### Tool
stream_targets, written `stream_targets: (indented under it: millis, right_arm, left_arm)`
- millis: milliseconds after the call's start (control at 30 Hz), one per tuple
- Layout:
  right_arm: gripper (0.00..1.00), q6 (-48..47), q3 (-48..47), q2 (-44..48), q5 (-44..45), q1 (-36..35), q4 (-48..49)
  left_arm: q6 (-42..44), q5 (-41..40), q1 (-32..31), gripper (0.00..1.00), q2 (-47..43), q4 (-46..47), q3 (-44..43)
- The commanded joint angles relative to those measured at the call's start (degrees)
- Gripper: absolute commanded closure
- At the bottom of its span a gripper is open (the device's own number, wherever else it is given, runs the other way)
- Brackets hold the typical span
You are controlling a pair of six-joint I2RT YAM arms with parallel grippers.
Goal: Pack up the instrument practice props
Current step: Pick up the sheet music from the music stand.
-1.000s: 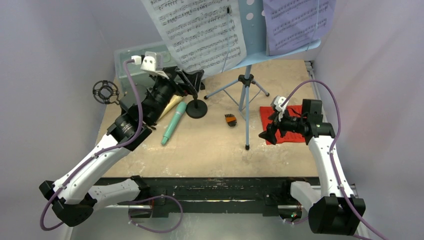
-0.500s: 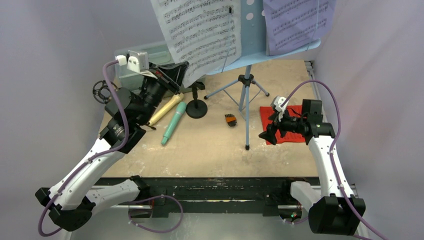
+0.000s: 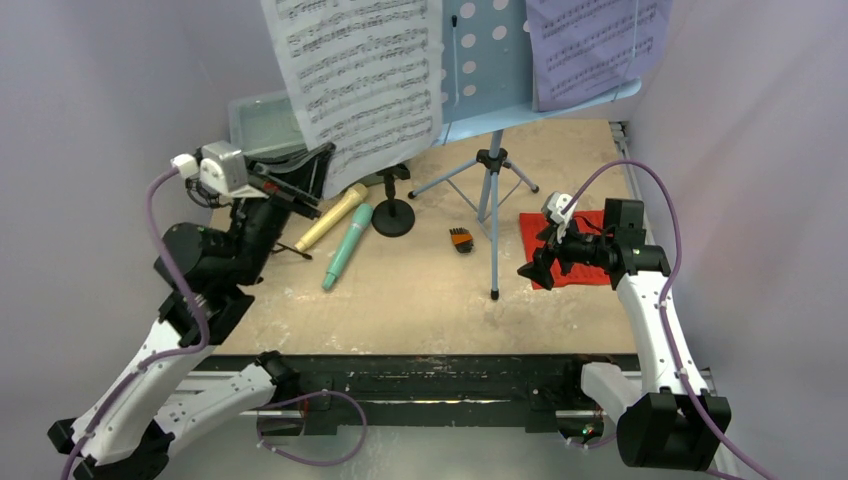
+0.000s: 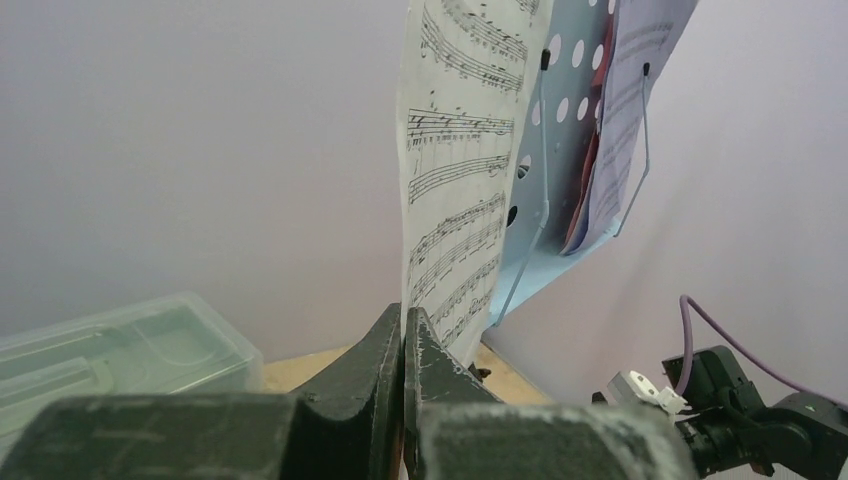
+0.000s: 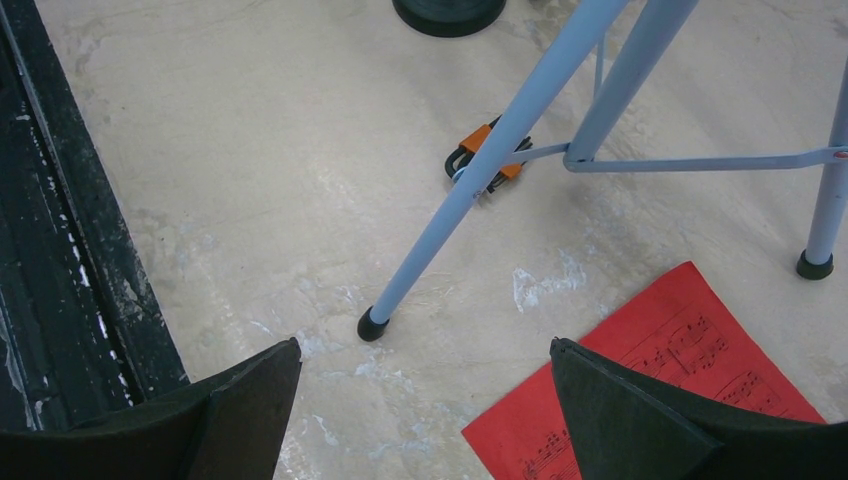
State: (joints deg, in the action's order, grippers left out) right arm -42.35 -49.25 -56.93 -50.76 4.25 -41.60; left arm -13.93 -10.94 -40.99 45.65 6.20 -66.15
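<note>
My left gripper [image 3: 318, 166] [image 4: 403, 325] is shut on the bottom edge of the white music sheet [image 3: 360, 70] [image 4: 455, 180], which stands upright, to the left of the light-blue music rack [image 3: 490, 45] [image 4: 560, 150]. A purple sheet [image 3: 595, 45] rests on the rack's right side. The red sheet [image 3: 590, 225] [image 5: 670, 380] lies flat on the table. My right gripper [image 3: 538, 262] [image 5: 425, 345] hovers open over its left edge, holding nothing. The tan microphone [image 3: 330, 217] and the teal microphone [image 3: 347, 245] lie side by side beside the black round-base holder [image 3: 393, 215].
The pale green case [image 3: 262, 115] [image 4: 120, 345] sits at the back left, behind my left arm. A small orange and black clip [image 3: 460, 240] [image 5: 487, 155] lies between the rack's tripod legs [image 3: 492, 200] [image 5: 480, 170]. Walls close in on both sides.
My left gripper shut on the white sheet and drew it left and up, off the rack's front. The left arm swung back towards the left wall. The right arm stayed still.
</note>
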Motion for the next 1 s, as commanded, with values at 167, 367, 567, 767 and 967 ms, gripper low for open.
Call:
stream_targets:
  millis: [167, 367, 567, 767, 967]
  right_arm:
    - [0.01, -0.9, -1.0, 0.1, -1.7, 0.2, -0.3]
    - [0.01, -0.9, -1.0, -0.2, -1.4, 0.2, -0.1]
    - [0.01, -2.1, -1.2, -0.5, -1.5, 0.2, -0.7]
    - [0.01, -4.6, -1.3, -0.1, -3.8, 0.2, -2.6]
    - [0.01, -7.7, -1.9, -0.3, -5.2, 0.2, -5.2]
  left_arm:
    - [8.3, 6.5, 0.2, 1.00, -11.1, -20.8, -2.9]
    - [12.4, 14.6, 0.2, 1.00, -14.0, -39.1, -9.9]
    - [12.2, 25.9, 0.1, 1.00, -14.4, -49.5, -8.0]
    - [10.5, 37.6, 0.1, 1.00, -12.6, -50.1, -2.1]
    - [10.0, 46.3, 0.1, 1.00, -9.1, -49.9, 0.6]
